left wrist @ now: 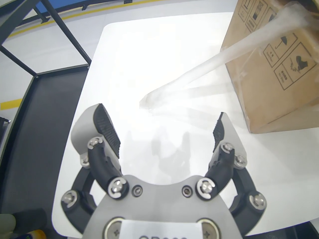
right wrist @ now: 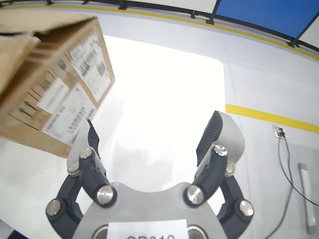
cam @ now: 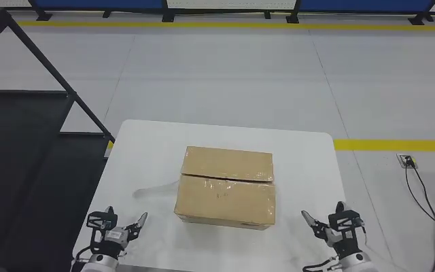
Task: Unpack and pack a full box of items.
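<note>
1. Box [cam: 228, 187] sits mid-table [cam: 156, 146], flaps folded shut, seam running across its top. Unpacking looks not yet begun.
2. Loose tape strip [left wrist: 199, 68] hangs off the box's left side, with its free end lying on the table.
3. Left gripper [left wrist: 160, 113] is at the near left corner, jaws wide apart and empty, with the tape end just ahead.
4. Right gripper [right wrist: 153, 119] is at the near right corner, also wide open and empty, near the box's right end.
5. Risks: the tape may cling to a pad. Pulling it could drag or tip the unbraced box.
</note>
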Controlling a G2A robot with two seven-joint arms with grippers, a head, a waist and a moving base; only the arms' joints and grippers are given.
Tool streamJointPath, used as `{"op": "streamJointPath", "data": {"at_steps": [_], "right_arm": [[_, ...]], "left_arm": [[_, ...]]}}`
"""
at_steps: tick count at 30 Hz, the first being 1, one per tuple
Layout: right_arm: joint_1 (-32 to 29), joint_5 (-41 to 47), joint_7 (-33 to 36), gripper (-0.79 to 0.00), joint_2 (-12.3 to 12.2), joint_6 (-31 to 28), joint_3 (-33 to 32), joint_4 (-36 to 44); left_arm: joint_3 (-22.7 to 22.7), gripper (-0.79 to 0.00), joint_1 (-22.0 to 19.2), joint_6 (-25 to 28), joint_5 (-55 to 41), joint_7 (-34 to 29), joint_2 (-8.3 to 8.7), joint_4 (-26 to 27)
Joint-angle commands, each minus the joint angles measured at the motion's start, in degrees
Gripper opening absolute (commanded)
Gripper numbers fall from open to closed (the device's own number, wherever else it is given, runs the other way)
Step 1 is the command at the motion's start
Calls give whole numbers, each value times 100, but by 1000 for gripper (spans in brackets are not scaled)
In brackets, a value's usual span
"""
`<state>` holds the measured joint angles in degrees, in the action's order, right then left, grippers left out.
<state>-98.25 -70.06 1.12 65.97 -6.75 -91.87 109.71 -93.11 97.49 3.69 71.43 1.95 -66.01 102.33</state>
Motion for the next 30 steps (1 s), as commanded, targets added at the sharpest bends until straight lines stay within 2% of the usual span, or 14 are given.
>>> {"op": "streamJointPath", "data": {"at_steps": [1,7,10,12,23,25,30], "right_arm": [[73,283,285,0,-8,-259,-35,205],[572,1343,1223,0,-13,-848,70,568],[881,2096,1782,0,-14,-1070,178,626],[1052,2282,2133,0,-27,-1133,186,677],[1052,2282,2133,0,-27,-1133,186,677],[1087,2828,2044,0,-15,-1319,223,535],[1612,4153,2666,0,-23,-1644,352,-1]], "left_arm": [[-92,0,-101,151,-222,-30,3,-16],[-209,0,-550,379,-602,-150,2,63],[-230,0,-646,504,-864,-141,-6,189],[-256,0,-650,693,-1014,-253,-1,285],[-270,0,-647,714,-1012,-268,1,300],[-253,0,-651,707,-1059,-289,-3,293],[-94,0,-920,768,-1566,-656,-28,247]]}}
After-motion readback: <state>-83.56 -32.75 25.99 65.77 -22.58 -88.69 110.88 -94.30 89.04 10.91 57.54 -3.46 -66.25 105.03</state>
